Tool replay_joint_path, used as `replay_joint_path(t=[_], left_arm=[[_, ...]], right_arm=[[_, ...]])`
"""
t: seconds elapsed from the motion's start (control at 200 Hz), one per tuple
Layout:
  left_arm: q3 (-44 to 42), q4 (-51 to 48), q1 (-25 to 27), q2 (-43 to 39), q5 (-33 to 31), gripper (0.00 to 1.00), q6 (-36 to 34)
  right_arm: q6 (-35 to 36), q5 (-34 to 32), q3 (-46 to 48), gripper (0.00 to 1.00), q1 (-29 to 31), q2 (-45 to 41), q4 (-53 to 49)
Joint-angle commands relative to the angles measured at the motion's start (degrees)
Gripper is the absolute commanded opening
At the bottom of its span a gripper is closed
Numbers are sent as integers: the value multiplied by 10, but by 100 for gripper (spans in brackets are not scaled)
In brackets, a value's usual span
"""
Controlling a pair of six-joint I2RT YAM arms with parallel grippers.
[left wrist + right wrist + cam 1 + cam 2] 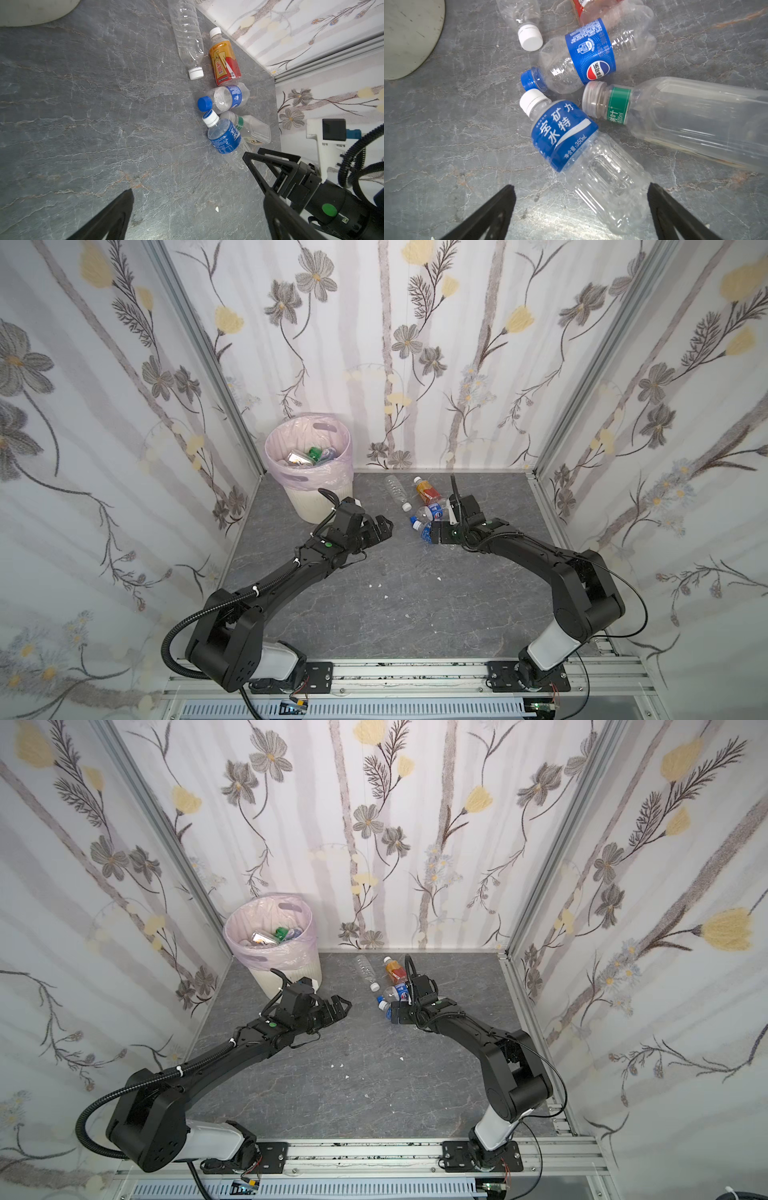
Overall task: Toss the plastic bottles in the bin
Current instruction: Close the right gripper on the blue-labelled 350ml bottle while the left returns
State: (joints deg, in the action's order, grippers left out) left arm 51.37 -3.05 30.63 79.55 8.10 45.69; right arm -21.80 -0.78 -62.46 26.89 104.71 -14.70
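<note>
Surface: grey marbled table [395,614], closed in on three sides by flowered wallpaper walls [415,364]; clock bearings are taken in the top views, with 12 at the back wall.
Bin: the bin [303,502] stands at 11 o'clock in the back corner, its pink bag folded over the rim. Several bottles [316,454] lie inside, one of them green.
Loose bottles: five lie on their sides in a cluster at about 1 o'clock, near the back wall.
Cluster detail: the clear unlabelled bottle [397,491] is nearest the bin. At its 3 o'clock lies the orange-red bottle [426,490], and at 6 o'clock of that one the blue-cap bottle [430,512]. The white-cap blue-label bottle [422,529] is at the front. The green-band bottle [685,120] lies beside it, caps close together.
Right gripper: the right gripper [433,534] has its jaws spread wide and low over the table. The base end of the white-cap blue-label bottle lies between the fingers — contact cannot be told.
Left gripper: the left gripper [386,529] is spread wide with nothing between the jaws. It hangs over bare table at 9 o'clock of the cluster — apart from it.
Debris: a few white scraps [379,585] near table centre.
</note>
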Motion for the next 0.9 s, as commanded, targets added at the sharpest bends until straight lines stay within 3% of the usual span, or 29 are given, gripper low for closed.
replay_joint_path(t=[0.0,0.58,0.894], left_arm=[[-4,30,4,-4,-12,100,10],[-88,91,5,-56,-51,100,22],[-81,96,5,-41,-28,100,10]], right_arm=[[9,-5,-5,100,2,11,8],[-3,-25,20,100,59,0,-8],[12,-27,-24,100,60,69,0]])
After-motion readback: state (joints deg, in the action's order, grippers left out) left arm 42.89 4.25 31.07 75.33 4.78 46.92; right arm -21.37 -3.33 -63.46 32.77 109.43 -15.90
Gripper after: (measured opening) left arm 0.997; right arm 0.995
